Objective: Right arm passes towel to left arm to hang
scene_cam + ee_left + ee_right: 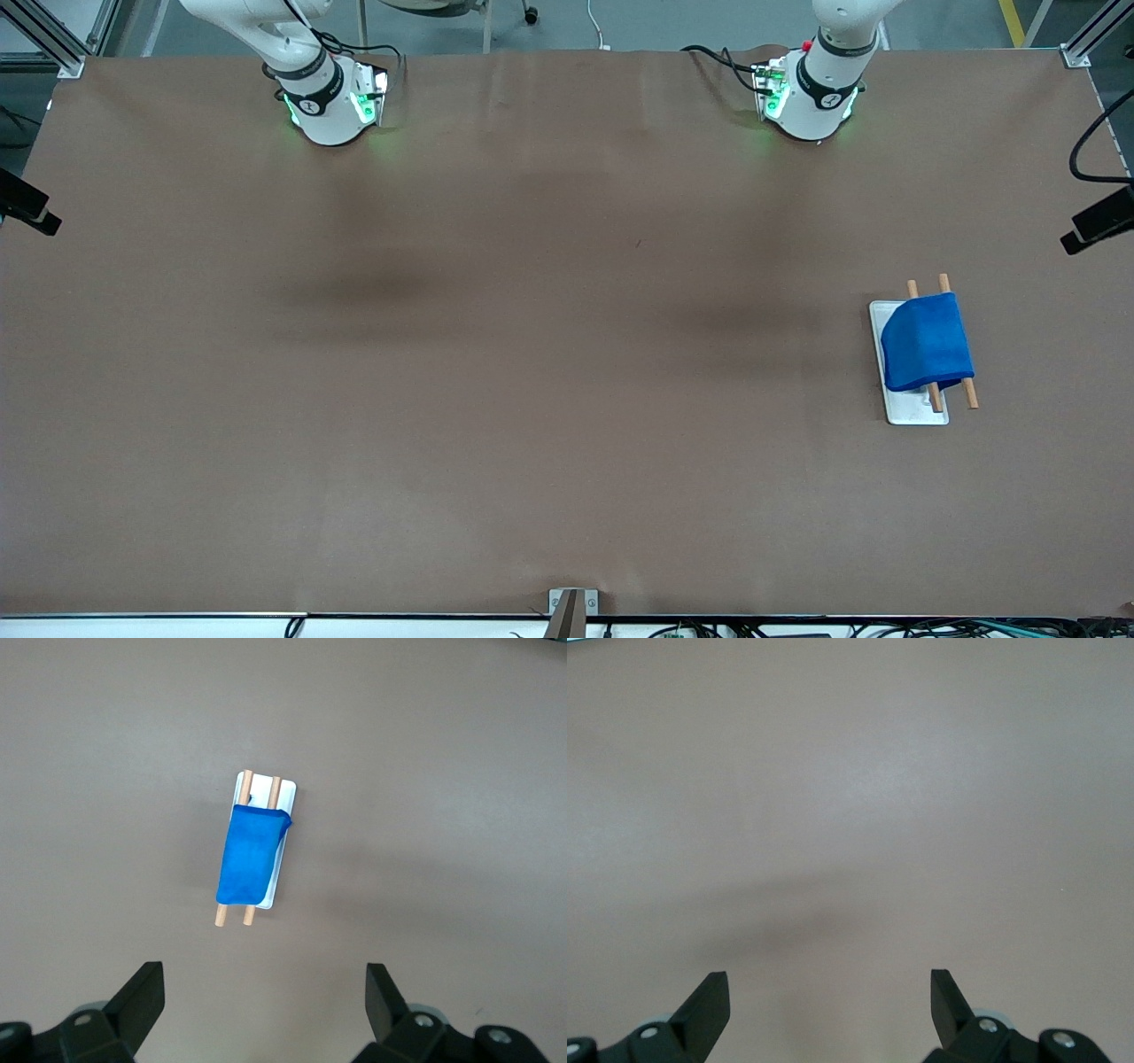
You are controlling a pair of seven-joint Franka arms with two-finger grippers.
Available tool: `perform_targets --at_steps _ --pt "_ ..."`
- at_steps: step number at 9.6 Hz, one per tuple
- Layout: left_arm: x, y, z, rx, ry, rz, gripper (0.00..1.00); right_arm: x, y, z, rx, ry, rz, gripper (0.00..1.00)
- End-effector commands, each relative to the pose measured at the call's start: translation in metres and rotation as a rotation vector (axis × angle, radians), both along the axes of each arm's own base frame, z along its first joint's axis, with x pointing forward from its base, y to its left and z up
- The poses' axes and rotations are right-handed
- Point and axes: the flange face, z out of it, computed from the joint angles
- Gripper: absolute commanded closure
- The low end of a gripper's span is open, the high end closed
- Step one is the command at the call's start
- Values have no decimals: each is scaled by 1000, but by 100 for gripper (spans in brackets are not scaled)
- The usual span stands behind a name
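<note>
You get even, soft overhead light on the matte brown table (pixel 549 399), with faint blurred arm shadows and green base glow; the wrist views look slightly hazy.

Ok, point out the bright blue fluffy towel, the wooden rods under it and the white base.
bright blue fluffy towel (pixel 926 346), front view, middle of cloth
wooden rods (pixel 972 395), front view, bare end
white base (pixel 912 409), front view, bare edge

Left gripper (pixel 264 992) and right gripper (pixel 829 992) raised high, jaws spread wide.
</note>
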Motion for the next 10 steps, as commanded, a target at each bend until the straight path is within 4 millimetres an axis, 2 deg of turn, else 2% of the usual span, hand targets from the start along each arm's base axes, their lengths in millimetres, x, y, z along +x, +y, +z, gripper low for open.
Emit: perform_targets --at_steps 1,2,3,4,6,9,10 --pt "-1 -8 -22 5 72 -35 0 -1 -4 3 0 3 5 0" --pt "-6 -21 -16 8 73 -65 0 -1 -4 3 0 3 5 0" --pt "-18 -47 -3 22 53 -97 0 -1 -5 3 0 3 4 0" --pt "-29 -55 -4 42 61 -96 0 -1 -5 3 0 3 4 0" --pt "-42 -67 -9 4 77 -133 0 -1 -5 2 2 5 4 0" --pt "-71 -69 -16 10 40 -147 0 -1 -6 2 2 5 2 0" --pt "-70 -71 -17 11 45 -148 0 -1 -6 2 2 6 1 0"
